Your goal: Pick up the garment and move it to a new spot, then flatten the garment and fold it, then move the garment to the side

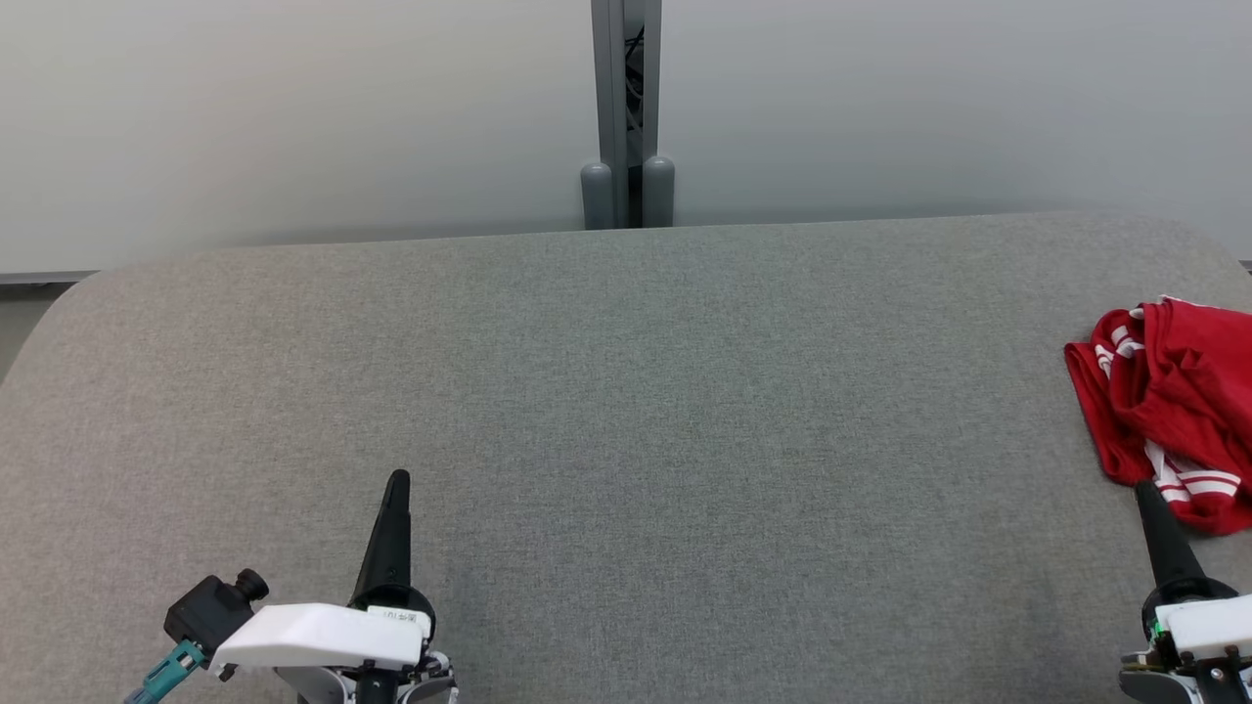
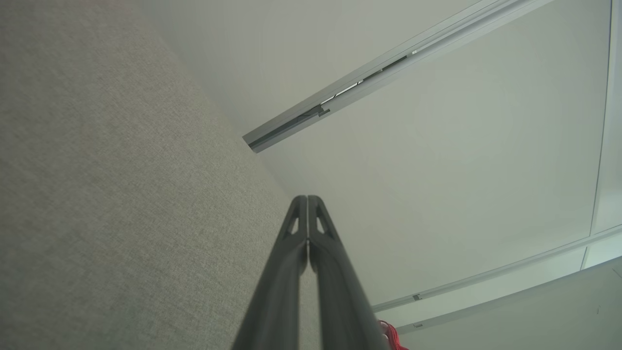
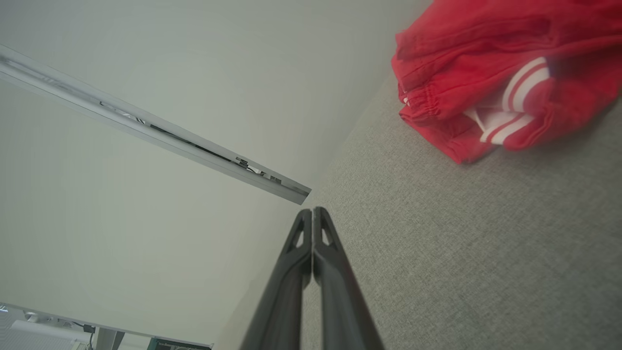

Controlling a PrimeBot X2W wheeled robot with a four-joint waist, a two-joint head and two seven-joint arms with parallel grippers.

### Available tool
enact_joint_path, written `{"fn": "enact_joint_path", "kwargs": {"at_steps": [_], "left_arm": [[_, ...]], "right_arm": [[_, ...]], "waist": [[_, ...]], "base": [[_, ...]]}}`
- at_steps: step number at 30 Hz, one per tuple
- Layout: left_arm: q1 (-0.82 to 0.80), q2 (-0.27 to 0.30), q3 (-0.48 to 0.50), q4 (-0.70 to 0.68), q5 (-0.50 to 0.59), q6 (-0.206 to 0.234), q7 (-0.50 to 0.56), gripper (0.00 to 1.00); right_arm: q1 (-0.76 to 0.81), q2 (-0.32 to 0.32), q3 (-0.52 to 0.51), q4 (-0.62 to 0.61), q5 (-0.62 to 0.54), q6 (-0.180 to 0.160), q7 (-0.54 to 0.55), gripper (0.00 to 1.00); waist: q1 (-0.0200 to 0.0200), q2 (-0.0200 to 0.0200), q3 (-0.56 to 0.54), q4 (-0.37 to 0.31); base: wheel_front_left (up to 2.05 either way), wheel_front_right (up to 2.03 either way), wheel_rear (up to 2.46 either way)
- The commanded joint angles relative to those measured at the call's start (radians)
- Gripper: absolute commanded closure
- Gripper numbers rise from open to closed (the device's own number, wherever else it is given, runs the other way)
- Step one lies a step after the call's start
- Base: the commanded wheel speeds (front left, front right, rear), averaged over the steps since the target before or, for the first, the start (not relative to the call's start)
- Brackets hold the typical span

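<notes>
A grey fabric-covered bench (image 1: 626, 391) spreads across the head view, its far corners rounded. Behind it stands a pale wall (image 1: 293, 117) of plain panels. A grey upright post (image 1: 626, 108) splits the wall at the middle and meets the far edge of the bench.

The garment (image 1: 1169, 411) lies on the bench at the far right, partly cut off by the right edge of the head view. It is red with white stripes, and it sits crumpled in a loose heap, not laid flat. The right wrist view shows the garment (image 3: 486, 73) bunched up, with a gathered hem and a striped cuff folded into the pile. A small sliver of the red cloth (image 2: 391, 335) also shows at the bottom of the left wrist view.

The left pincer (image 1: 396, 484) is at the near left, well apart from the garment. Its two dark fingers are pressed together with nothing between them, which the left wrist view (image 2: 307, 198) confirms.

The right pincer (image 1: 1144, 489) is at the near right, with its tip just beside the near left edge of the garment. It too is closed and empty. In the right wrist view (image 3: 312, 210) its joined fingertips stand clear of the cloth, which lies ahead and off to one side.
</notes>
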Motion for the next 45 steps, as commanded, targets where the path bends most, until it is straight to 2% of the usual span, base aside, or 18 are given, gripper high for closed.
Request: {"fn": "enact_joint_path", "kwargs": {"at_steps": [1, 45], "left_arm": [[-0.033, 0.004, 0.0, -0.007, -0.022, -0.009, 0.005, 1.0], [-0.078, 0.006, -0.036, 0.012, -0.337, -0.036, 0.039, 1.0]], "right_arm": [[-0.002, -0.01, -0.012, -0.019, 0.03, 0.0, 0.012, 1.0], [0.046, -0.012, -0.17, -0.068, 0.419, 0.0, 0.172, 1.0]], "waist": [[0.0, 0.0, -0.001, -0.001], [0.0, 0.0, -0.016, -0.025]], "base": [[0.0, 0.0, 0.0], [0.0, 0.0, 0.0]]}}
